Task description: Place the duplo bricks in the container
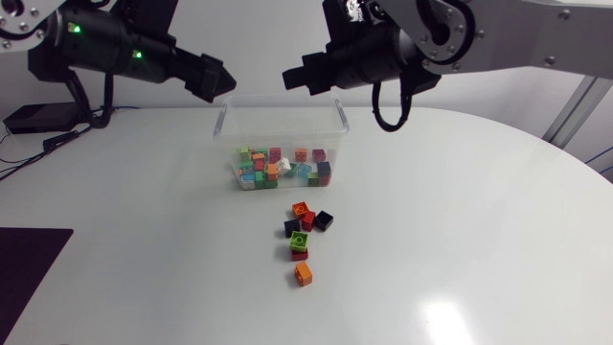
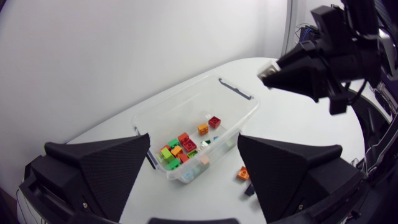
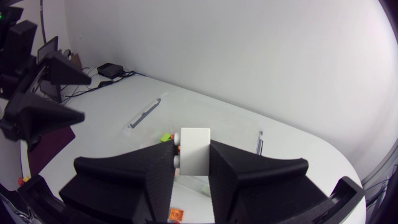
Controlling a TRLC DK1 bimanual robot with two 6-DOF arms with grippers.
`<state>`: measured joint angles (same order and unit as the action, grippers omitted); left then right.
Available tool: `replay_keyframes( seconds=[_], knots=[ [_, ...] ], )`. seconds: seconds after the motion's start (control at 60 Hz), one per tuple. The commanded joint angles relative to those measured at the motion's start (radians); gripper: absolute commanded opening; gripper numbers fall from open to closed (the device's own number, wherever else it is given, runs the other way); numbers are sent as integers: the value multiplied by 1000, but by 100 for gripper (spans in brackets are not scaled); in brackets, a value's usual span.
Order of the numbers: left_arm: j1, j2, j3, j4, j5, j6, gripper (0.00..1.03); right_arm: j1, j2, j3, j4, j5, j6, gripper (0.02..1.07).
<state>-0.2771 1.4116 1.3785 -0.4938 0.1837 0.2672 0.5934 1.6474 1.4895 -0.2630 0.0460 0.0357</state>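
A clear plastic container (image 1: 281, 123) stands at the back middle of the table with several coloured duplo bricks in it. In front of it lie loose bricks: a red one (image 1: 302, 209), two black ones (image 1: 324, 220), a green-on-red stack (image 1: 300, 245) and two orange ones (image 1: 304, 273). My left gripper (image 1: 220, 83) hovers above the container's left end, open and empty, with the container (image 2: 239, 99) ahead of its fingers (image 2: 102, 168). Above the container's right end, my right gripper (image 3: 194, 163) is shut on a white brick (image 3: 194, 143), which also shows in the left wrist view as the white brick (image 2: 268, 67).
A dark mat (image 1: 29, 264) lies at the table's front left edge. A black box (image 1: 34, 117) and cables sit at the back left. Open tabletop (image 1: 460, 220) spreads to the right and in front of the loose bricks.
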Motion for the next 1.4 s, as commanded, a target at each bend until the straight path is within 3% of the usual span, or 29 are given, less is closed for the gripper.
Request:
replay_keyframes(
  seconds=[0.0, 0.55, 0.817, 0.867, 0.983, 1.033, 1.2, 1.383],
  knots=[
    [-5, -60, -95, -17, 11, 44, 98, -9, 55, 32, 31, -9, -11, 30],
    [-28, -260, -461, -3, 71, 158, 98, -43, 282, 181, 105, -23, -13, 30],
    [-62, -283, -513, -3, 69, 173, 98, -60, 400, 311, 18, -41, -19, 33],
    [-82, -284, -532, -3, 69, 176, 98, -61, 422, 334, 8, -34, -19, 40],
    [-125, -269, -582, 37, 69, 175, 98, -64, 453, 391, -31, -17, -17, 86],
    [-139, -253, -599, 55, 69, 175, 98, -64, 453, 403, -42, -12, -17, 96],
    [-174, -191, -636, 132, 69, 173, 98, -80, 394, 367, -51, -12, -20, 101],
    [-212, -94, -641, 187, 66, 178, 98, -136, 181, 144, -35, -52, -34, 101]
  ],
)
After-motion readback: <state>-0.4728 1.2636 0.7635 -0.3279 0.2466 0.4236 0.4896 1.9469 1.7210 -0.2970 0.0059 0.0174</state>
